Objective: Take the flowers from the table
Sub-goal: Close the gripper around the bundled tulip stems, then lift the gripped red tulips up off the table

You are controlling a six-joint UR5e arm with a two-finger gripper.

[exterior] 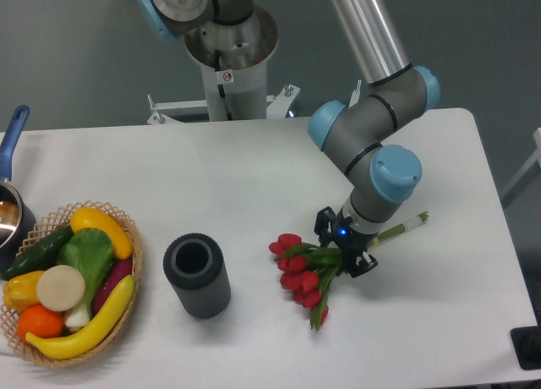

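- The flowers (303, 271): a bunch of red tulips lying on the table (254, 178), right of centre in the lower half of the frame. The red heads point to the lower left; the green stems run up and to the right, ending in a pale tip beyond the wrist.
- Long axis: diagonal, from lower left (heads) to upper right (stem ends). The jaws stand across this axis, not along it.
- The gripper (344, 252): set down over the stems just right of the heads, where leaves meet stalks. One dark finger shows above the stems and one below, so the bunch passes between them.
- Jaw state: the fingers appear drawn in against the stems, judged to be grasping the bunch; actual contact is hidden beneath the wrist.
- Lift status: the heads look to rest on or just above the white surface; no clear gap is visible. The pick-up is judged not yet complete.
- Coming move: a straight rise should carry the bunch; the heavier head end, lying lower left of the jaws, may droop.
- Surroundings: a dark ribbed vase (197, 276) stands left of the flowers, apart from them; a wicker basket (127, 237) of vegetables occupies the lower left corner.
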